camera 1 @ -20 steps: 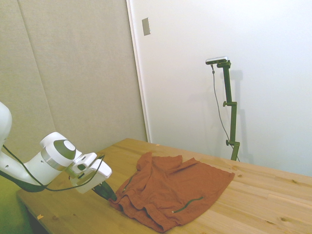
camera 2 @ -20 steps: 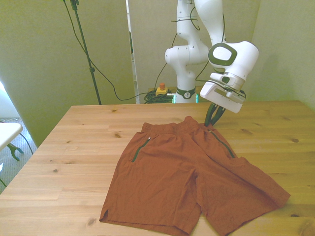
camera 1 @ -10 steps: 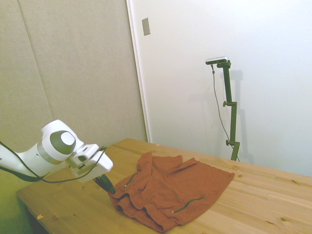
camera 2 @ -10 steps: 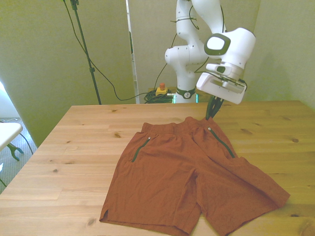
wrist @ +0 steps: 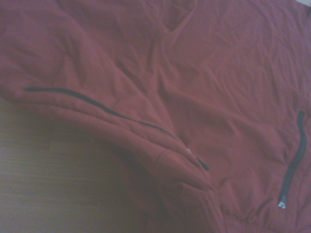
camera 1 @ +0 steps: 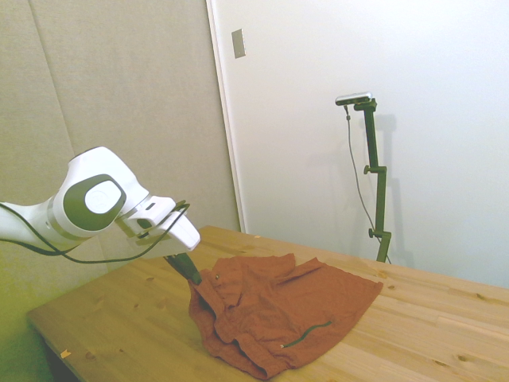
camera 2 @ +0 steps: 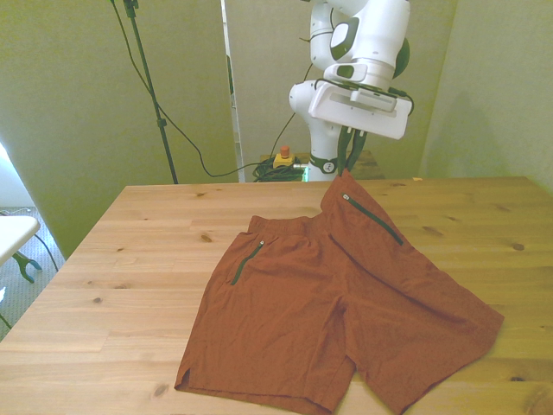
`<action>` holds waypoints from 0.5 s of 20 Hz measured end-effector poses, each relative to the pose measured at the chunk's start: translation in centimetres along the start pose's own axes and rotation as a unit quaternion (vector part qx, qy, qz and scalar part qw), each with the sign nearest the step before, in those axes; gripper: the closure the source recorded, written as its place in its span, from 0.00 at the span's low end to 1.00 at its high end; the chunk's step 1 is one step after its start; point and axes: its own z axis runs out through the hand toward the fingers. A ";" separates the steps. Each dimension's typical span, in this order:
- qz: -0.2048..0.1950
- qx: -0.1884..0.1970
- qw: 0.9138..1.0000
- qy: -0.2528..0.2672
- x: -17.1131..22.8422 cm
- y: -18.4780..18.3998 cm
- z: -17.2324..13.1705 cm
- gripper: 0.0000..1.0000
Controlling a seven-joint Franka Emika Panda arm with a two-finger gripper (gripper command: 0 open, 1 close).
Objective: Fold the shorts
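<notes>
The rust-orange shorts (camera 2: 328,294) lie spread on the wooden table (camera 2: 130,259), legs toward the near edge in the front view. My gripper (camera 2: 346,170) is shut on the waistband corner at the front view's right and holds it raised off the table, so the cloth slopes up to the fingers. A dark pocket zipper (camera 2: 372,216) runs down the lifted side; another (camera 2: 236,269) lies flat on the left side. In the side view the gripper (camera 1: 193,276) pinches the shorts (camera 1: 286,306) at their left end. The wrist view shows the shorts (wrist: 218,82) close up, folded over wood.
Bare wood of the table (camera 1: 111,326) lies on both sides of the shorts. The far edge is close behind the gripper. A white object (camera 2: 13,232) stands off the table at the front view's left.
The gripper has closed on the waistband corner and risen, lifting it off the table and carrying it toward the front view's left. The cloth under it has bunched and shifted.
</notes>
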 end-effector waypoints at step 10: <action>0.057 -0.027 0.998 -0.029 5.6 7.0 5.0 1.00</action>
